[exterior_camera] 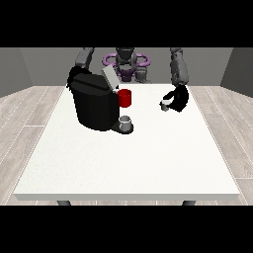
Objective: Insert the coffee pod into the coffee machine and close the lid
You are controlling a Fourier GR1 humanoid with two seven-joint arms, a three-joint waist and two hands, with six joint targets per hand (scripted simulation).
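White table [123, 163], perhaps red cup [125, 98]

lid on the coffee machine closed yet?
No. The grey lid stands tilted up above the top of the black coffee machine, not down on it.

Had loads of bare table [128, 168] toward the near edge; only the coffee machine [94, 106], its raised lid [109, 77], a small white cup and a red cup [125, 98] crowded the far-left part.
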